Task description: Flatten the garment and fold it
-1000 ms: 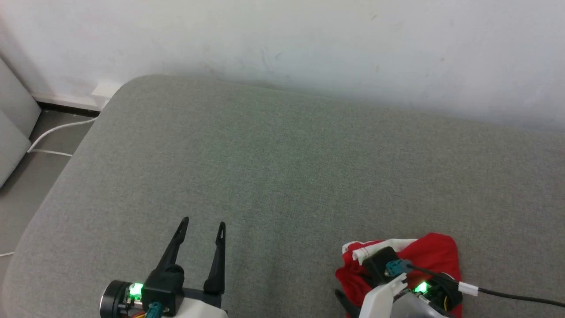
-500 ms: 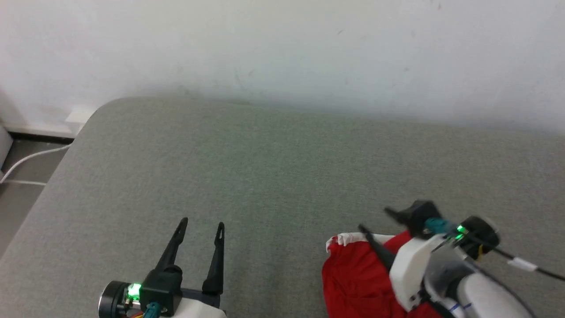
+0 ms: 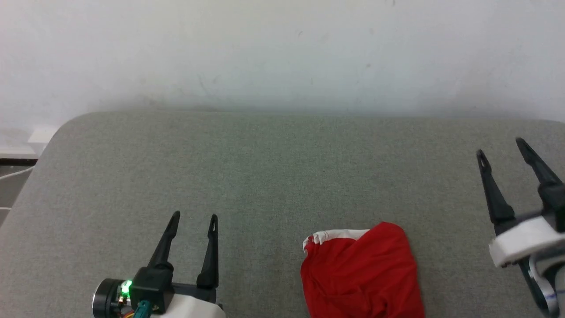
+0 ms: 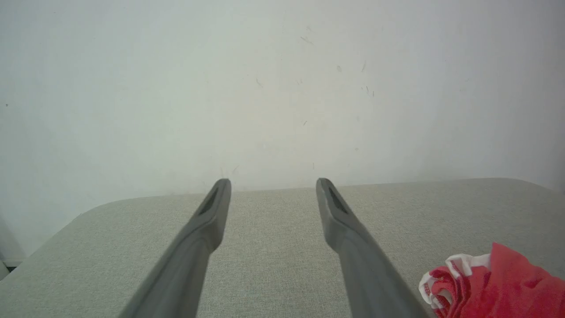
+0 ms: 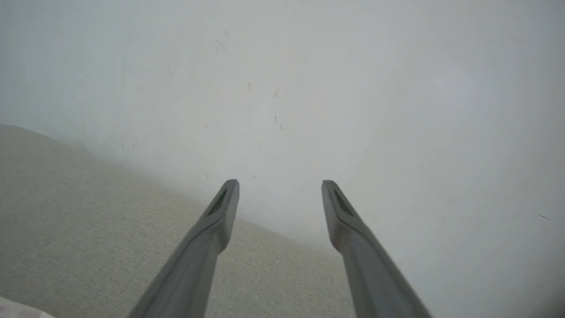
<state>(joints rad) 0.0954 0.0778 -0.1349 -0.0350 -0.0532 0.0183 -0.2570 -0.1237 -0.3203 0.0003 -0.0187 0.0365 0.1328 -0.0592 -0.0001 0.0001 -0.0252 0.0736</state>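
Observation:
The garment point(image 3: 359, 274) is a bunched red heap with a white trim edge at its top left, lying on the grey cushion point(image 3: 273, 176) near the front, right of centre. In the left wrist view the garment point(image 4: 494, 287) sits at the lower right. My left gripper point(image 3: 194, 218) hovers at the lower left, open and empty, well left of the cloth. My right gripper point(image 3: 501, 148) is raised at the far right, open and empty, apart from the garment. Both wrist views show spread fingers, the left gripper point(image 4: 273, 183) and the right gripper point(image 5: 280, 184), with nothing between them.
A white wall point(image 3: 282, 53) runs behind the cushion. The cushion's rounded left corner point(image 3: 57, 132) drops to a floor strip with a white cable point(image 3: 11, 174). Bare grey fabric stretches across the middle and back.
My right gripper rose off the garment and swung out to the far right, leaving the cloth lying alone. The camera view shifted, showing more wall. My left gripper stayed put.

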